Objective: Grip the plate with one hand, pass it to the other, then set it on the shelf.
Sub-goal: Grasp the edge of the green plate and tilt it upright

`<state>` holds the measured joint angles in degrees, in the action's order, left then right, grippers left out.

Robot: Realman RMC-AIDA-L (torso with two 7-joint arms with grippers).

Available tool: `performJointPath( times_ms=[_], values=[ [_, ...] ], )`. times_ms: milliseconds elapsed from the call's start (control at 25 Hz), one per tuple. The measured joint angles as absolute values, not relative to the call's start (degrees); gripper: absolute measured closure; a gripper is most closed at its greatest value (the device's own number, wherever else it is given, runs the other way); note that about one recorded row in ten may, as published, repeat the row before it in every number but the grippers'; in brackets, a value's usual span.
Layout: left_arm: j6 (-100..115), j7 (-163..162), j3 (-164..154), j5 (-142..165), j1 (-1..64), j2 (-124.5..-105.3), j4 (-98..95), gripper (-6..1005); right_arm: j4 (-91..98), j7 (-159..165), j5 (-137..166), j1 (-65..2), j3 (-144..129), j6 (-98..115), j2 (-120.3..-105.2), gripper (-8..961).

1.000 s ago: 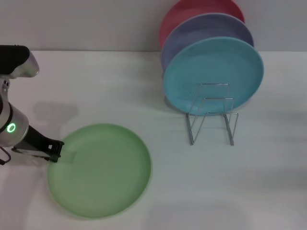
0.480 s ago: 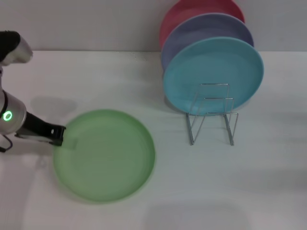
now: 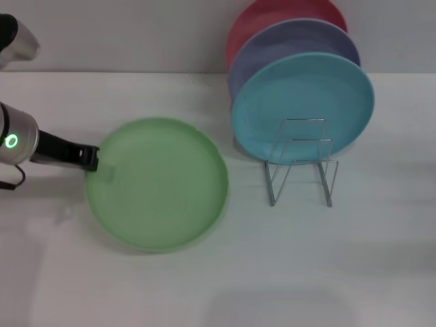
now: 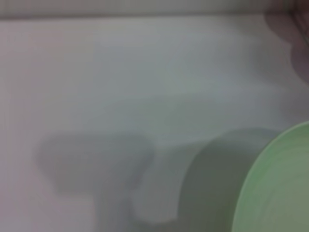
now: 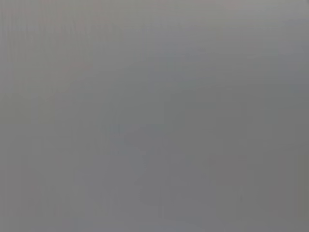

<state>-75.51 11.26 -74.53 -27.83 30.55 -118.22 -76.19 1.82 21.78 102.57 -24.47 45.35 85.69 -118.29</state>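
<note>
- While the light green plate [image 3: 158,184] is pinched at its left rim by the left tool [image 3: 94,162], closed on it, it is held above the white desk [image 3: 354,259].
- Well to its right, the wire shelf [image 3: 302,163] is seen with its front loops bare.
- Behind those loops, a turquoise plate [image 3: 303,102], a lavender plate [image 3: 286,42] and a pink plate [image 3: 272,13] are stood upright.

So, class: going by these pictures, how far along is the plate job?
Done: the left end effector has gripped the green plate by its rim. In hand: the plate seems lifted, judging by its shadow in the left wrist view. Left: the handover, as no right end effector is in view, then setting it in the wire shelf before the turquoise plate.
</note>
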Motion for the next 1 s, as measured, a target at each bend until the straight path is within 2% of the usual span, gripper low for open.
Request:
performJointPath(
  times_ms=[600, 1000],
  values=[
    [-56.26, 15.86, -75.90, -35.13, 23.55, -118.38, -76.21, 967, 2.22, 21.45, 102.57, -24.43, 45.27, 84.42, -118.60, 308],
    [-34.80, 23.35, -82.44, -43.67, 16.11, -118.45, -75.78, 967, 2.51, 21.24, 102.57, -24.60, 45.26, 84.28, -118.56, 308]
  ],
)
